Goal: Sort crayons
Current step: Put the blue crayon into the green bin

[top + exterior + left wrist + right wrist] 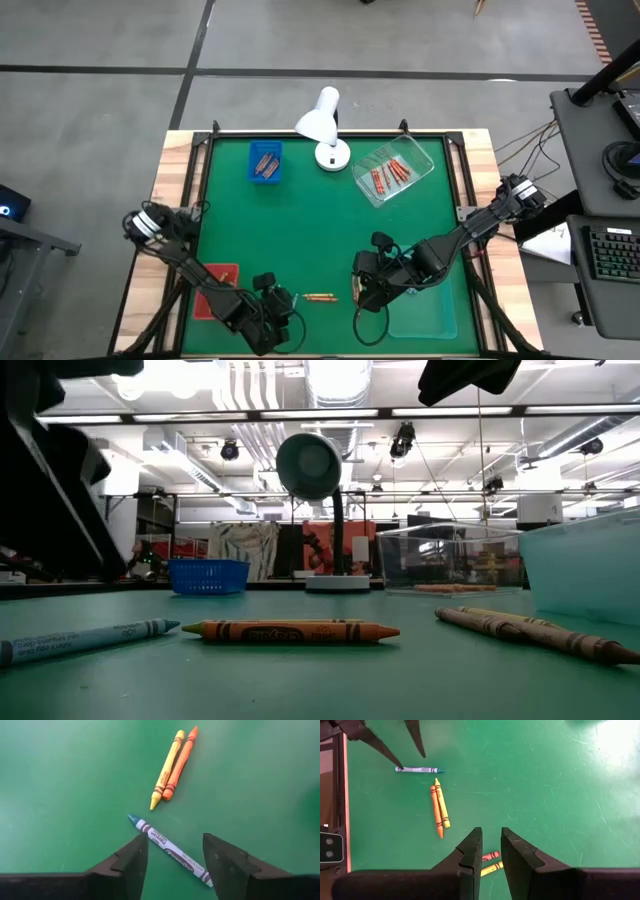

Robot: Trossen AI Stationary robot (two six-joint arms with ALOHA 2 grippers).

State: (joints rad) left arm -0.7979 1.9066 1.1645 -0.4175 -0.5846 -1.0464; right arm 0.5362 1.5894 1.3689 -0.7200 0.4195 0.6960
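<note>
Counting five loose crayons [439,809]

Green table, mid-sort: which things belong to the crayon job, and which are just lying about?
Job:
blue-green paper-wrapped crayon
yellow and orange crayon pair
blue mesh basket
clear plastic tray
red flat tray
teal bin

Lying about:
white desk lamp

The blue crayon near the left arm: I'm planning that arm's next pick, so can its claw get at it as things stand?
Probably yes. The left claw stands open directly over the blue crayon, which lies flat on the green mat between its fingers. The yellow and orange pair lies apart, beyond its tip.
</note>
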